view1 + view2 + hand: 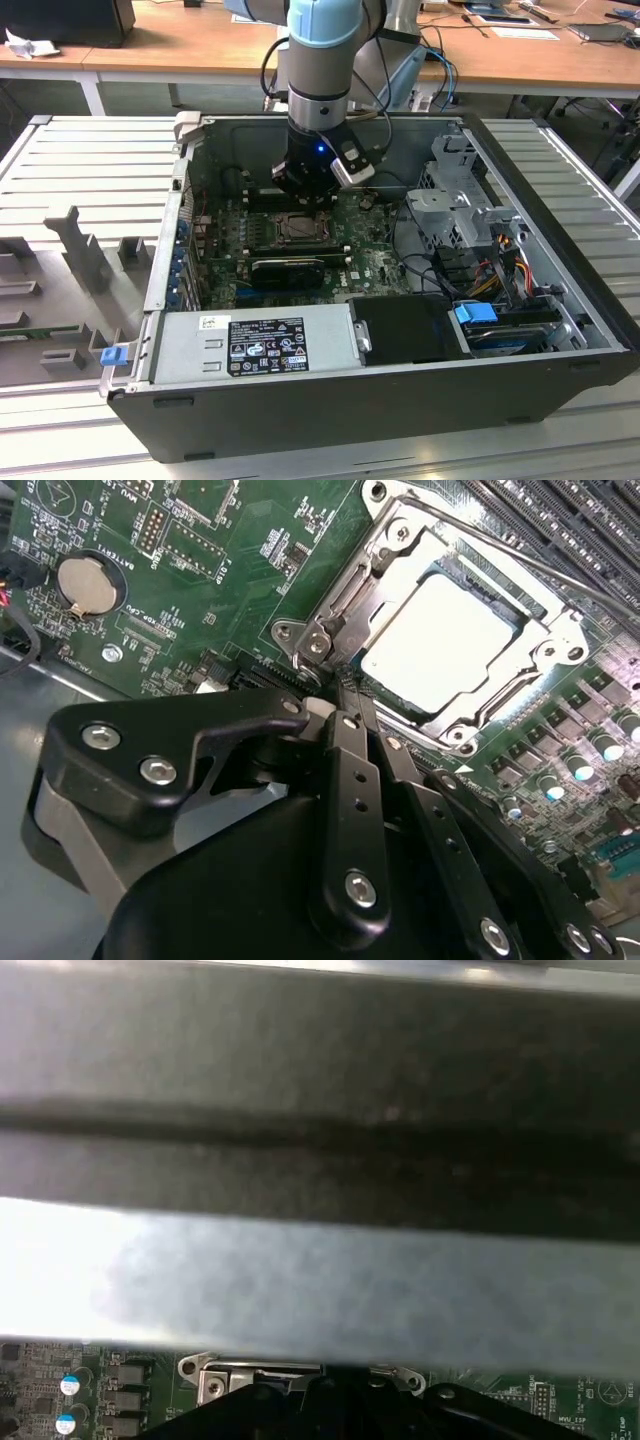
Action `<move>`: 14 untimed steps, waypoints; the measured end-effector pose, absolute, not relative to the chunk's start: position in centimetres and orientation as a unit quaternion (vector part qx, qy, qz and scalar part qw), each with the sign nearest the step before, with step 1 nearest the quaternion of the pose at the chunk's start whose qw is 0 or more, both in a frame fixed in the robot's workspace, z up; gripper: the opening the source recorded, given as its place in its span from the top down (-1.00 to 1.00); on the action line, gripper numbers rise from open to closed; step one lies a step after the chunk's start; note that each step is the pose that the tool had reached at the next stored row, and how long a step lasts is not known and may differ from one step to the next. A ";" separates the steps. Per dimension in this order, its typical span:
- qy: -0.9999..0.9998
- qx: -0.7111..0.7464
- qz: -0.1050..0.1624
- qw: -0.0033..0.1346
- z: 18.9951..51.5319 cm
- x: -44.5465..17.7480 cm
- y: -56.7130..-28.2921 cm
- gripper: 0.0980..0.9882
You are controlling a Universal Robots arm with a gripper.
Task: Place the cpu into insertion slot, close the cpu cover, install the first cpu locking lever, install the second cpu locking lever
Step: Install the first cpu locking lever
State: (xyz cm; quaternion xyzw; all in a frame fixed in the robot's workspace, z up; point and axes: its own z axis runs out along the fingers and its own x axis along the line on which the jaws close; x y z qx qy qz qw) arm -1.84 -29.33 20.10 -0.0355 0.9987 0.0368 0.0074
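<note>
In the second wrist view the cpu [440,640] lies flat in the insertion slot [497,603], its pale face showing through the window of the cpu cover [395,555], which lies folded down over it. So seating the chip and closing the cover look done. A thin locking lever [500,548] runs along the socket's edge at about one o'clock from the chip; whether it is hooked home I cannot tell. The tool [348,688] has its black fingers drawn together on nothing I can make out, tips at the cover's corner, seven o'clock from the chip. In the exterior view the tool [303,196] hangs just above the socket inside the computer case [330,395].
</note>
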 end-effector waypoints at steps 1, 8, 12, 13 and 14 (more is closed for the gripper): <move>0.999 -0.035 0.038 0.007 20.1 -1.8 -29.3 0.98; 0.997 -0.035 0.061 0.009 20.1 -1.8 -29.3 0.98; 0.998 -0.035 0.060 0.008 21.2 -1.8 -29.3 0.98; 0.998 -0.035 0.060 0.008 21.4 -1.8 -29.3 0.98; 0.998 -0.035 0.060 0.008 21.6 -1.8 -29.3 0.98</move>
